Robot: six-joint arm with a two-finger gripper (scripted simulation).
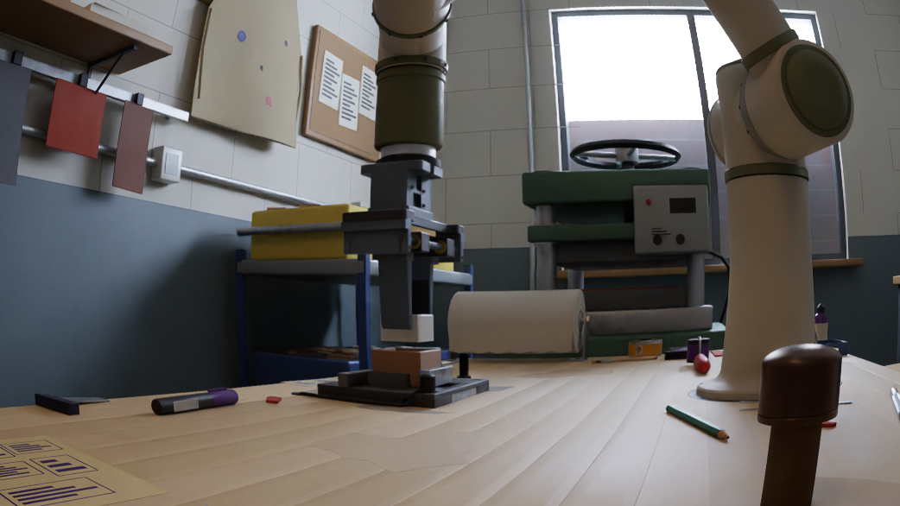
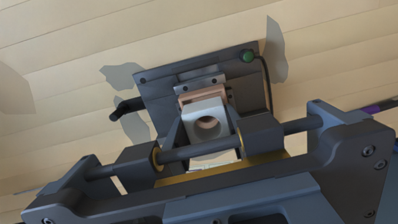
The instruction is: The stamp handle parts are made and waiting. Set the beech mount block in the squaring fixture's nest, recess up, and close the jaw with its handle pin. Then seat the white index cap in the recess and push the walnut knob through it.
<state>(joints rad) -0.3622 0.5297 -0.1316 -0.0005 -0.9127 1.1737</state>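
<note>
The white index cap (image 1: 408, 328) (image 2: 206, 119) hangs a short way above the beech mount block (image 1: 406, 362) (image 2: 202, 94), which sits in the nest of the dark squaring fixture (image 1: 403, 385) (image 2: 200, 88) with its recess up. The cap is gripped in my gripper (image 1: 408, 314) (image 2: 206, 129), and through its round hole the wrist camera shows the block below. The fixture's handle pin (image 2: 122, 109) sticks out on one side. The walnut knob (image 1: 796, 415) stands upright on the bench, near the second side camera and far right of the fixture.
A green press (image 1: 620, 252) stands at the back of the bench, with a roll of paper (image 1: 516, 322) before it. A purple marker (image 1: 195, 400), a green pencil (image 1: 697, 421), a small red chip (image 1: 273, 399) and the arm's base (image 1: 755, 302) are spread over the benchtop.
</note>
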